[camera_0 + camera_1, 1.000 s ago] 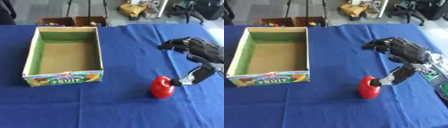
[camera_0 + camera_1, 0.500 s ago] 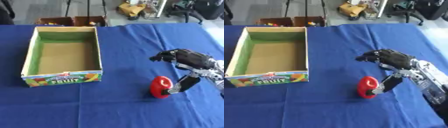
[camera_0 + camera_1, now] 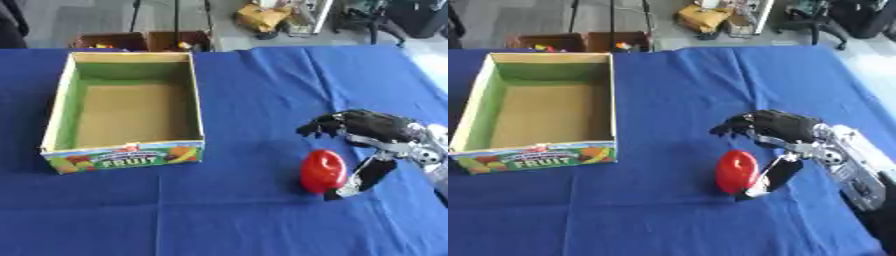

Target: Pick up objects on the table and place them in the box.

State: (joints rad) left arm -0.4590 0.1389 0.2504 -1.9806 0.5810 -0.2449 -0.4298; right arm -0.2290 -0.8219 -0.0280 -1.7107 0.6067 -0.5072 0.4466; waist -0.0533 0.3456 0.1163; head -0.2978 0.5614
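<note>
Red object [image 3: 323,171], rounded and hard to identify, stands upright on the blue table [image 3: 262,75]; right hand [image 3: 785,131] arches over it, thumb beside it, fingers spread, nothing grasped.

A lab or workshop, by the look of it. The worktop [image 3: 245,75] wears a blue cloth, and beyond it on grey floor [image 3: 79,17] stand tripod legs [image 3: 175,20], cardboard boxes [image 3: 144,40] and an office chair [image 3: 811,15].

Matt blue cloth over the table [image 3: 245,80], printed cardboard box [image 3: 127,112] with plain brown floor, glossy smooth red fruit [image 3: 323,171], black hand [image 3: 776,127] with silver metal joints
</note>
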